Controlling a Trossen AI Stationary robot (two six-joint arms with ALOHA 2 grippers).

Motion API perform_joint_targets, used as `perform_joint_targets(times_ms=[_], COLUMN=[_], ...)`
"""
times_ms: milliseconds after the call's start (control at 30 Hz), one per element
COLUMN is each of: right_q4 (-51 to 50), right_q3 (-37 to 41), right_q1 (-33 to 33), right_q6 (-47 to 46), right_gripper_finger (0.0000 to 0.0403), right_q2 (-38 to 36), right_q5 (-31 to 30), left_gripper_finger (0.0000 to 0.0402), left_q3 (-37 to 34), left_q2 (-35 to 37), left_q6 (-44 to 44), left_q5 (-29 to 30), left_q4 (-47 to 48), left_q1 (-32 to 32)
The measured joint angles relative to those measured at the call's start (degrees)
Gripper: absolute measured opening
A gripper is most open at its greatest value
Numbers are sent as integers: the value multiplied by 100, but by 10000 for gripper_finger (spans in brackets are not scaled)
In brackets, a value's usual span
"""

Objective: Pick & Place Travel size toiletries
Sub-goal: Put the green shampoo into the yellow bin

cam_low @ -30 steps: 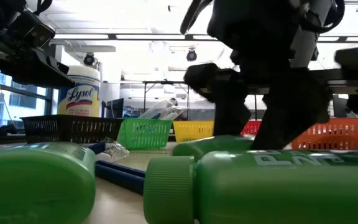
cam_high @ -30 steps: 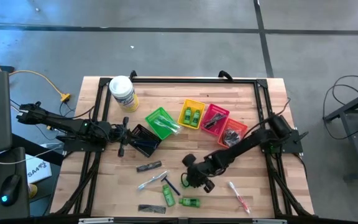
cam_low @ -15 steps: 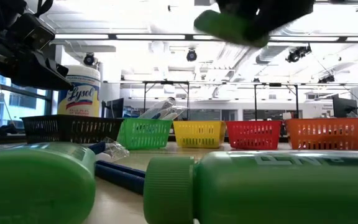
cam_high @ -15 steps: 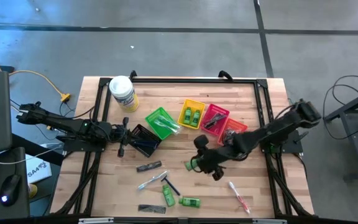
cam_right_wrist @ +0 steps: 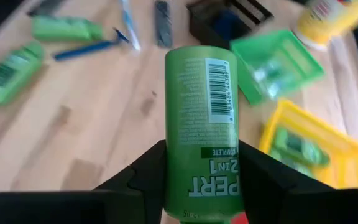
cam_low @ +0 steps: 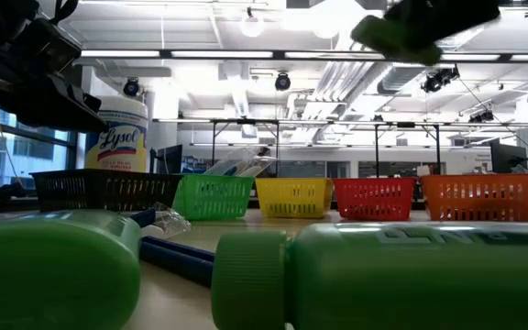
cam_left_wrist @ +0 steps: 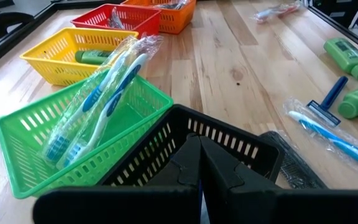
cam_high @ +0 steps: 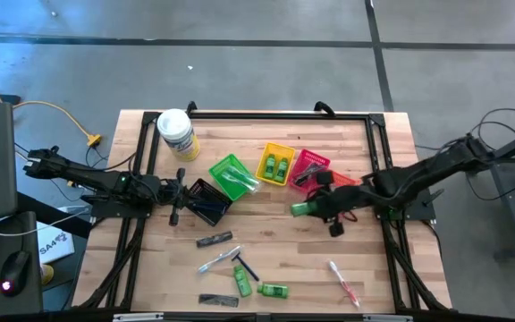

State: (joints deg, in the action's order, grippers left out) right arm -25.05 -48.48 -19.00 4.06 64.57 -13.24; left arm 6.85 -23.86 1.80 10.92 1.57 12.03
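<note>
Above the table, the right gripper [cam_high: 316,207] pinches a green bottle [cam_right_wrist: 201,118] near the yellow basket [cam_high: 275,165]. By the black basket [cam_high: 208,202], the left gripper [cam_high: 179,199] waits, jaws pressed together.

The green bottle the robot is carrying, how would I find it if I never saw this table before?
Find the row of small coloured baskets across the middle of the wooden table, then the right gripper just in front of the red basket. Its jaws are shut on the green bottle, lifted off the wood. Other green bottles lie on the table or in the yellow basket; only this one is in the air.

right pincer [cam_high: 316,207] | lifted green bottle [cam_high: 303,208] off table | carried toward yellow basket [cam_high: 276,165]
</note>
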Motion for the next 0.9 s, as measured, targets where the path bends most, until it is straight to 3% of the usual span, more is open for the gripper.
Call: perform_joint_targets(times_ms=[267,500,700,900], right_q4=[122,625,842,78], right_q3=[1350,1458,758,-707], right_q1=[4,120,966,1924], right_q6=[-406,-54,503,1523], right_gripper_finger=[144,149,147,148], right_q2=[-1235,-1601,-1020,366], right_q5=[-750,-1351,-1377,-929], left_gripper_finger=[0,0,0,0], left_q3=[0,0,0,0], left_q2=[-2,-1,-2,-2], left_q6=[2,2,2,0], left_q5=[0,0,2,2], left_q4=[-16,-157,-162,-145], left_q1=[0,0,0,0])
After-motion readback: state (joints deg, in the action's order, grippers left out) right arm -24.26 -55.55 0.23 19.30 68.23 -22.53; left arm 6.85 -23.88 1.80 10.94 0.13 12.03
